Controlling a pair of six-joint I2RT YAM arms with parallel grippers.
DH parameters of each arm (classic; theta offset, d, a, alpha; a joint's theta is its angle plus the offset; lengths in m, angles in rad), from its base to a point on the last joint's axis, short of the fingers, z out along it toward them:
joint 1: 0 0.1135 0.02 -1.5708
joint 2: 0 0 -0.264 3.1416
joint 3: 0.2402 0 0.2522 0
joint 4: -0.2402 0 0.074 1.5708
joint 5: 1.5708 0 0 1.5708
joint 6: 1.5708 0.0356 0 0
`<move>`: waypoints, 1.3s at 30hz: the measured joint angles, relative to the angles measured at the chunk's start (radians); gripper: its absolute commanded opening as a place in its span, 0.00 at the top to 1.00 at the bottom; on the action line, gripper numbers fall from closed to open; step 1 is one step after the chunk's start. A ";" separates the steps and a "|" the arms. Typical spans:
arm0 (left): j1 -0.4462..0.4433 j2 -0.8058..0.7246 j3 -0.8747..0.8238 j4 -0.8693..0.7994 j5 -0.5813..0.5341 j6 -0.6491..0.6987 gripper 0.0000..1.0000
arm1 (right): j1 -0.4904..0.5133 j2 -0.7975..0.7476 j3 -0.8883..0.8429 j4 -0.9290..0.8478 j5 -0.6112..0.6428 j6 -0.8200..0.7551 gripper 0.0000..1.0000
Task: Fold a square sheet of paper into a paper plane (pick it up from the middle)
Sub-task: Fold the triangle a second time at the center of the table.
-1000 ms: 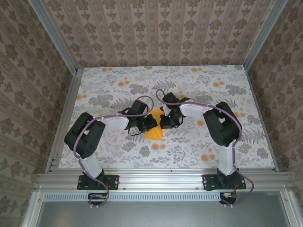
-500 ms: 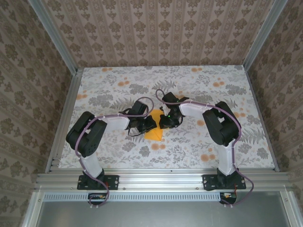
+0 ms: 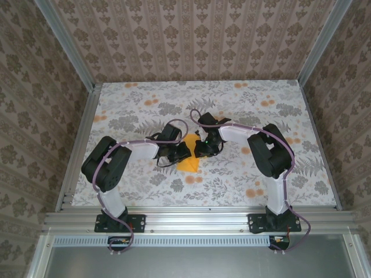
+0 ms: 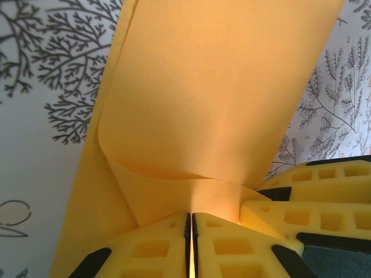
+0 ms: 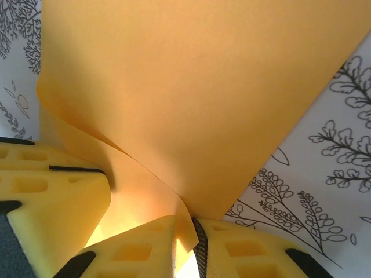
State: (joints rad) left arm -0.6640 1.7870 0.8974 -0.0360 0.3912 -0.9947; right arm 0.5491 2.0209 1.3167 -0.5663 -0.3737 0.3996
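Top view: one orange sheet of paper [image 3: 188, 162] is lying mid-table [image 3: 261, 110], its long axis running from far edge to near edge, with bare table all around it. Two pincers are meeting over it.

Left wrist: the left pincer [image 3: 184, 152] is pinching a raised fold, jaws closed.

Right wrist: the right pincer [image 3: 200, 152] is slightly open around the sheet's curling edge.

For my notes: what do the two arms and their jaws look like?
Both the left arm and right arm have white links, black joints and purple cables looping alongside. The left gripper and right gripper have pale yellow jaws moulded with square recesses and black inserts.
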 measured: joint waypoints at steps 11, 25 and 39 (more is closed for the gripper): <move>0.000 0.010 0.008 0.001 0.009 0.000 0.87 | 0.000 0.002 0.002 -0.006 0.002 0.000 0.85; 0.000 0.017 0.020 -0.020 0.008 0.000 0.87 | 0.000 0.002 0.005 -0.008 0.003 0.011 0.81; -0.003 0.040 0.074 -0.106 0.000 0.000 0.89 | -0.006 -0.118 -0.043 -0.006 0.056 0.100 0.75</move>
State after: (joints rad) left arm -0.6670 1.8271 0.9718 -0.1421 0.3908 -0.9947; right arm 0.5430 1.9030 1.2732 -0.5720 -0.3172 0.4992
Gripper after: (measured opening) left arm 0.117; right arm 0.267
